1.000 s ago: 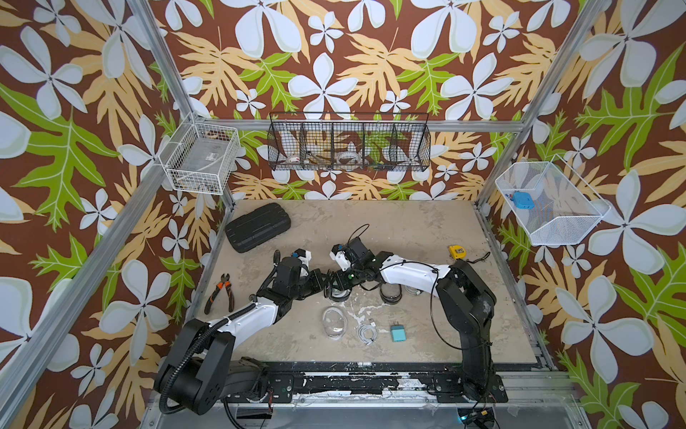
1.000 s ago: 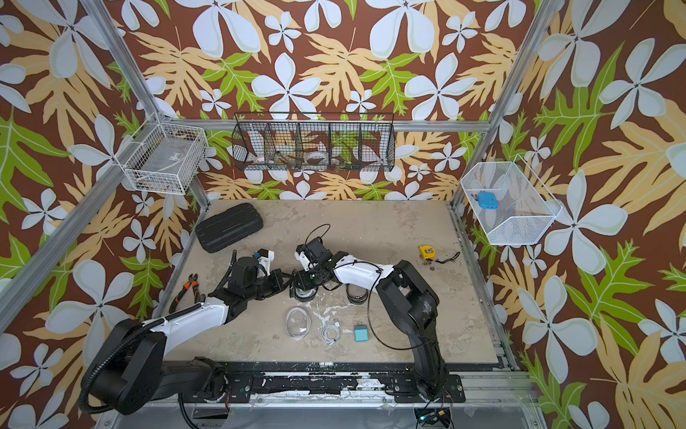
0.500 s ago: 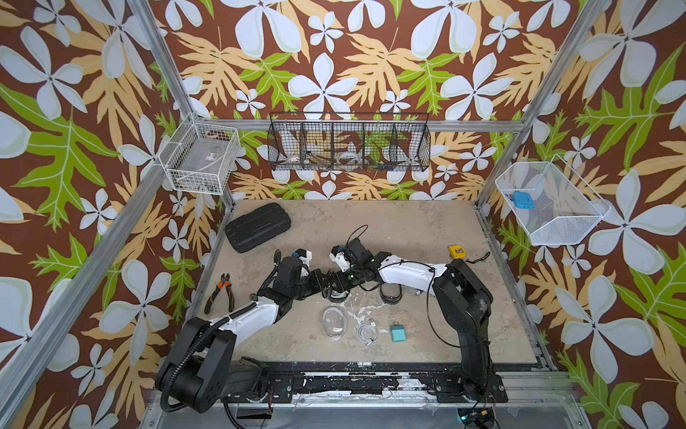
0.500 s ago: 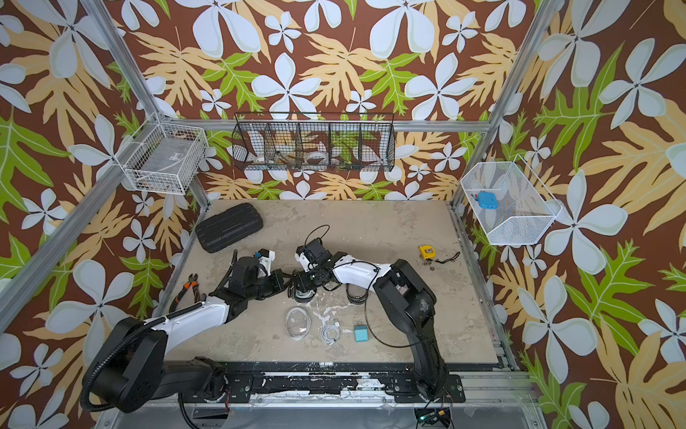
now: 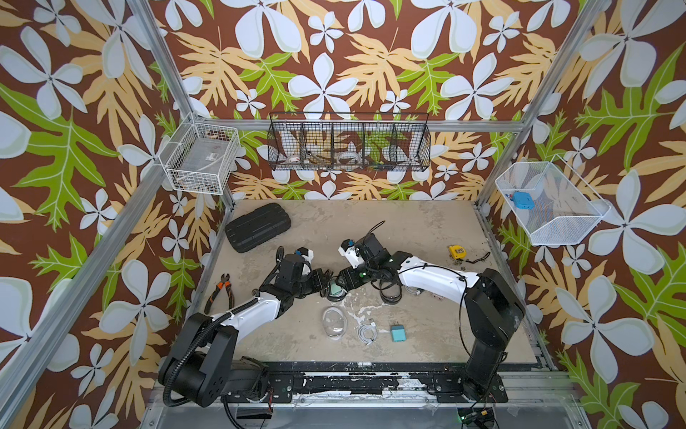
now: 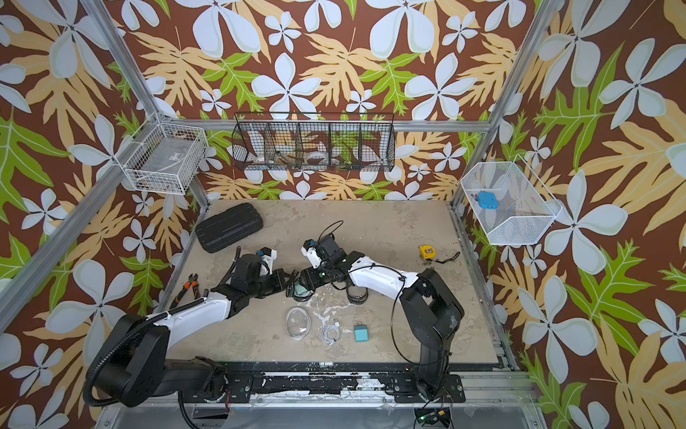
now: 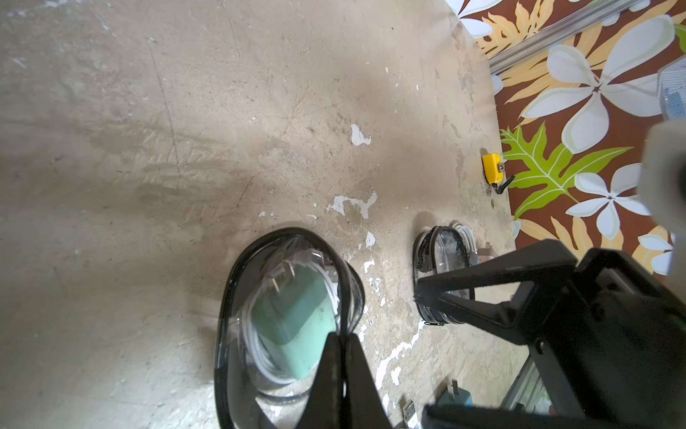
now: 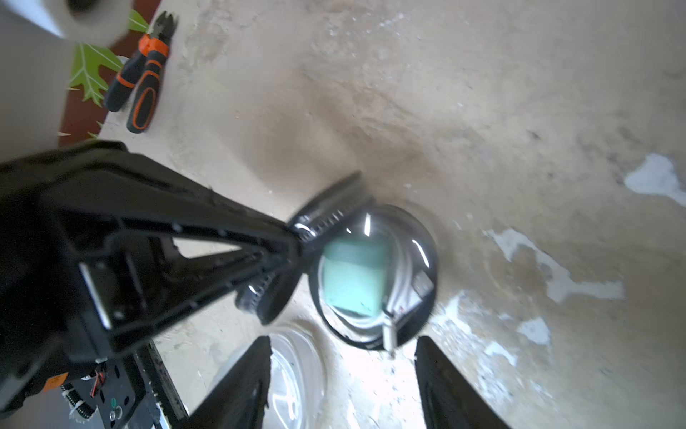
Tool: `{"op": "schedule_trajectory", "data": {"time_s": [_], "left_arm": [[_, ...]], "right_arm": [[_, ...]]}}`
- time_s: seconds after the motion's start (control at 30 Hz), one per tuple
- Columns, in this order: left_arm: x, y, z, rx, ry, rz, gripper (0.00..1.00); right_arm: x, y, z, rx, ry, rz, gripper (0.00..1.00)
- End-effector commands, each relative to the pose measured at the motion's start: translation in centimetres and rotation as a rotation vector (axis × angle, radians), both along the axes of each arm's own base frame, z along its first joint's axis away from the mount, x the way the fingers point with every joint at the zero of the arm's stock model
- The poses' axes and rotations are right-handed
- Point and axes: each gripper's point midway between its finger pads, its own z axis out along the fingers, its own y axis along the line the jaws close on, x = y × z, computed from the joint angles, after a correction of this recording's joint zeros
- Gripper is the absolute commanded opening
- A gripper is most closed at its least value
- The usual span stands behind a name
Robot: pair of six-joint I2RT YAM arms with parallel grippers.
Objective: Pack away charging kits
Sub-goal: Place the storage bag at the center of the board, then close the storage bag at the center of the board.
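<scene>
Clock refs: top view, 12 = back wall, hub = centre of table (image 5: 427, 230).

1. L gripper (image 7: 339, 343): jaws fully closed, pinching the zip rim of the black-rimmed pouch (image 7: 286, 232), which sits just off hub. Arm enters from 8 o'clock. Purpose (judged): anchor the pouch so it can't slide during loading/zipping.
2. Contents: mint plug (image 7: 293, 327) w/ white cable (image 7: 252, 345) coiled round it. The connector end lies at the rim, so pouch looks not yet closed.
3. R gripper (image 8: 343, 340): jaws wide apart, nothing held. It hovers just beside the pouch, reaching in from 3 o'clock. Likely next op: tuck connector in, then close.
4. Second black-rimmed pouch (image 5: 389, 295): 3 o'clock, beneath R arm.
5. 6 o'clock: clear pouch (image 5: 334, 322), coiled cable (image 5: 367, 330) and teal plug (image 5: 398, 333) lie in a row, apart, unpacked.
</scene>
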Motion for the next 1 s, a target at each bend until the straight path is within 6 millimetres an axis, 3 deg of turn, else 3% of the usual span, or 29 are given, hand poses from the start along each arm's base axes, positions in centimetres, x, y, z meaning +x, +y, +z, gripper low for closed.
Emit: {"op": "schedule_trajectory", "data": {"time_s": [0.0,0.2,0.4,0.53,0.6,0.7,0.83,0.97], "left_arm": [[0.1,0.1,-0.5,0.042,0.014,-0.018,0.0],[0.4,-1.5,-0.8,0.066,0.036,-0.073,0.0],[0.3,-3.5,-1.6,0.041,0.074,-0.128,0.03],[0.0,-4.3,-1.0,-0.002,0.078,-0.156,0.17],[-0.4,-4.3,-0.6,-0.014,0.074,-0.166,0.38],[-1.1,-3.8,-0.6,0.003,0.075,-0.175,0.59],[-1.3,-1.1,-0.9,0.04,0.059,-0.111,0.66],[-0.9,0.6,-0.7,0.055,0.037,-0.071,0.65]], "right_arm": [[0.7,-1.1,1.1,0.028,-0.044,-0.012,0.62],[1.6,-3.3,1.4,0.049,-0.056,-0.037,0.55],[1.5,-2.3,2.0,0.109,-0.036,-0.006,0.49],[1.7,-2.0,2.0,0.111,-0.027,-0.004,0.48],[1.5,-1.6,1.9,0.122,-0.013,0.006,0.48],[1.3,-1.0,1.5,0.119,0.009,0.019,0.48],[1.0,-0.5,-0.4,0.082,0.053,0.024,0.46],[1.0,-0.1,-1.7,0.069,0.083,0.012,0.42]]}}
